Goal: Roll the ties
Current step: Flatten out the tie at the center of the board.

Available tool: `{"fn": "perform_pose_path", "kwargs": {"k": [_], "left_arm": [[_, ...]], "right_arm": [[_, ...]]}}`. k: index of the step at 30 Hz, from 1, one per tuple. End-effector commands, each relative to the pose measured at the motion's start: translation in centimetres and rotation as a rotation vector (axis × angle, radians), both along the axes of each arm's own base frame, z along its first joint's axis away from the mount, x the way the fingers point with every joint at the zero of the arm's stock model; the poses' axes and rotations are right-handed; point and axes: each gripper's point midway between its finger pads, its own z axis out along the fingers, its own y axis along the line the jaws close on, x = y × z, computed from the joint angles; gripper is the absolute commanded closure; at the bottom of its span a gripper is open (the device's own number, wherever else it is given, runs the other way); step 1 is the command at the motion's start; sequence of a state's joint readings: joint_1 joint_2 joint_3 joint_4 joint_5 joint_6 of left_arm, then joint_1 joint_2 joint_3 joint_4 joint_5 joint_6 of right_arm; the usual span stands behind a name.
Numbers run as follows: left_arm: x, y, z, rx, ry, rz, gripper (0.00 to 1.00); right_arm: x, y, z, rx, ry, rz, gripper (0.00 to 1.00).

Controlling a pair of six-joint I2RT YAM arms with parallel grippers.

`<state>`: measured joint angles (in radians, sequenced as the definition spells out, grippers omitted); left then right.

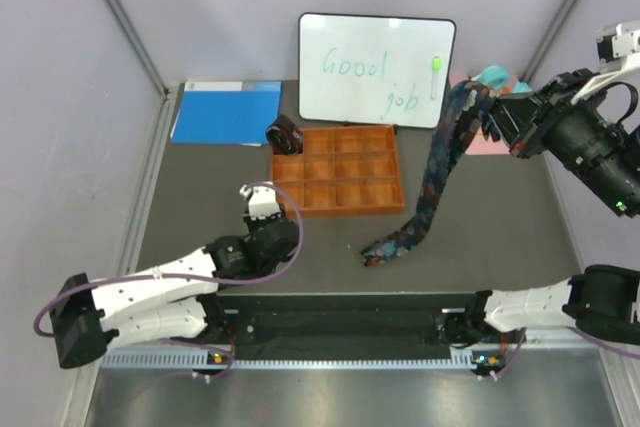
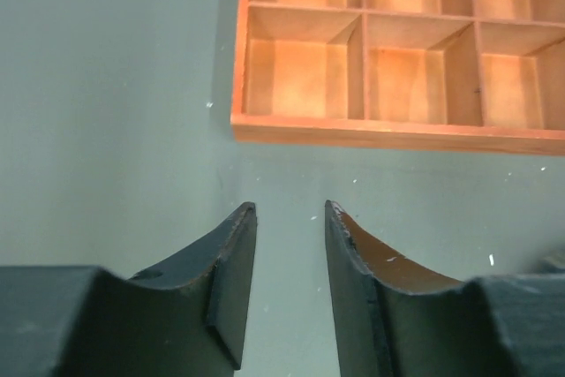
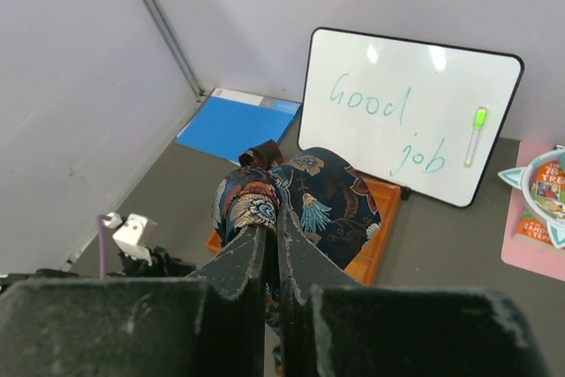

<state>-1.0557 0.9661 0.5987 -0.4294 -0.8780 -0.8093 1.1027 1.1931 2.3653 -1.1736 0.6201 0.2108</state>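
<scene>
Right gripper (image 3: 275, 218) fingers pinch the navy floral tie (image 3: 327, 200), held up to the right of the orange tray (image 1: 340, 211).
Its jaws are clamped tight on the tie's upper end, high above the table (image 1: 190, 197) and out past the tray's far-right corner; from there the fabric hangs in a long curve, and its lower end lies crumpled on the table just off the tray's near-right corner. The brown-maroon tie (image 1: 285, 135) is a small coil at the tray's far-left corner; whether it sits inside that compartment or on the rim I cannot tell. The left gripper (image 2: 290, 209) hovers low over the table just in front of the tray's near-left corner, jaws apart with nothing between them. A whiteboard (image 1: 375, 67) stands behind the tray.
</scene>
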Motion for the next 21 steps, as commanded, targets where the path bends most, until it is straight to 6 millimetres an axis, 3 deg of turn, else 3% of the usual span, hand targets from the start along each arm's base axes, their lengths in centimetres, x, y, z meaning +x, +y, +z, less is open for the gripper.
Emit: {"fn": "perform_pose_path", "kwargs": {"k": [1, 4, 5, 6, 8, 10, 11, 12, 17, 20, 21], "left_arm": [[-0.5, 0.5, 0.8, -0.050, 0.014, 0.017, 0.55], [-1.1, -2.4, 0.9, -0.129, 0.043, -0.119, 0.43], [-1.0, -4.2, 1.0, -0.191, 0.029, -0.171, 0.39], [-1.8, -6.0, 0.5, -0.220, 0.071, -0.267, 0.31], [-2.2, -7.9, -0.9, -0.218, 0.106, -0.311, 0.27], [-2.8, -10.1, -1.0, -0.195, 0.106, -0.362, 0.26], [-3.0, -10.7, -2.4, -0.142, 0.135, -0.371, 0.26], [-3.6, -12.4, -1.7, -0.136, 0.128, -0.410, 0.25], [-5.6, -17.2, -2.2, -0.038, 0.108, -0.492, 0.26], [-6.2, -18.3, -1.6, 0.038, 0.030, -0.493, 0.27], [-7.2, -18.8, -1.7, 0.063, 0.018, -0.519, 0.27]], "right_arm": [[0.4, -1.0, 0.2, 0.019, 0.005, -0.055, 1.00], [0.6, -0.1, -1.3, -0.024, 0.040, -0.048, 1.00], [0.9, 0.5, -2.2, -0.057, 0.058, -0.047, 1.00], [1.1, 0.6, -2.7, -0.070, 0.068, -0.058, 1.00], [1.6, 1.3, -3.6, -0.107, 0.089, -0.068, 1.00], [1.9, 1.7, -4.1, -0.127, 0.100, -0.073, 1.00], [2.0, 1.9, -4.3, -0.137, 0.102, -0.073, 1.00], [2.2, 2.3, -4.5, -0.148, 0.105, -0.073, 1.00], [2.8, 2.6, -5.1, -0.187, 0.109, -0.098, 1.00], [3.6, 2.8, -5.6, -0.214, 0.117, -0.123, 1.00], [3.8, 2.9, -5.7, -0.219, 0.122, -0.130, 1.00]]}}
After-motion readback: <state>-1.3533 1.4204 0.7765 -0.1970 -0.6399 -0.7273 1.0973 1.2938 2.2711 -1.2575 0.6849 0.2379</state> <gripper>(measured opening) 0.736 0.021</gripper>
